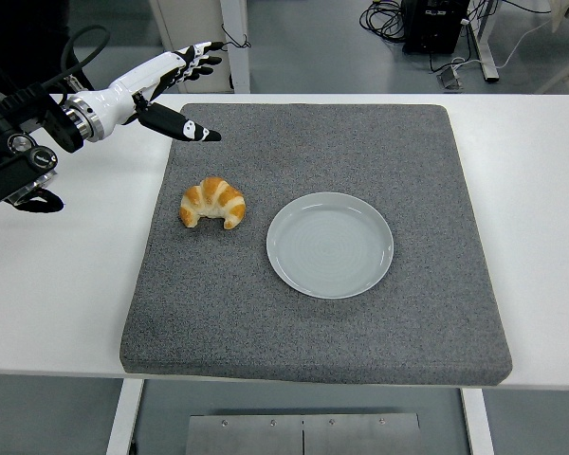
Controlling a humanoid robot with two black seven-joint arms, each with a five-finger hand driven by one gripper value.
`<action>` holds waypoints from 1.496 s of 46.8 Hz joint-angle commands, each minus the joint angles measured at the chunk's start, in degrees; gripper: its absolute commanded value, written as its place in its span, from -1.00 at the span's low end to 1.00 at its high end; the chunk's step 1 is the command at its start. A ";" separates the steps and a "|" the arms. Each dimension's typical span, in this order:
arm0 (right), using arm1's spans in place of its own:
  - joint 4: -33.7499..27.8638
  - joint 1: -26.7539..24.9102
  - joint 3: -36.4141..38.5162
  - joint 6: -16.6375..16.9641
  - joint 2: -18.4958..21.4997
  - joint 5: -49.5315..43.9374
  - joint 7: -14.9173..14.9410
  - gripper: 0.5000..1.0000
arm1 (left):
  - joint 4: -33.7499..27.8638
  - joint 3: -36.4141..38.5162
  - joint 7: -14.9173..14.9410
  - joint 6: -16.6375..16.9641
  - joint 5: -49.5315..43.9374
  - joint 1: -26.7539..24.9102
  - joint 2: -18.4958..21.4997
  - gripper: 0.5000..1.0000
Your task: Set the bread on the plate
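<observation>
Your left hand (pixel 161 90) hovered, fingers apart, empty.
Golden curved croissant (pixel 211 203) lay beside the pale round plate (pixel 330 245).

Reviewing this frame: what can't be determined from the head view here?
- Right hand: not in the head view at all.
- Left arm: its upper part is cut off by the picture's left edge.
- Croissant: its underside is hidden against the grey mat.
- Left hand: its height above the table cannot be judged from this single view.
- Plate: rim depth unclear from above.
</observation>
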 commanded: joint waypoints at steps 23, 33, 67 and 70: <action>-0.02 -0.02 0.00 -0.01 0.00 0.00 0.00 1.00 | -4.85 4.57 0.11 1.06 11.63 1.35 3.60 0.89; -0.02 0.07 0.00 0.08 0.00 0.00 0.00 1.00 | -4.85 7.65 0.02 2.20 15.32 1.52 3.51 0.89; -0.02 0.07 0.00 -0.01 0.00 0.00 0.00 1.00 | -3.80 16.53 0.20 11.61 17.70 1.61 -0.53 0.88; -0.02 -0.02 0.00 -0.01 0.00 0.00 0.00 1.00 | -3.54 16.53 0.20 11.78 17.87 1.61 -0.79 0.88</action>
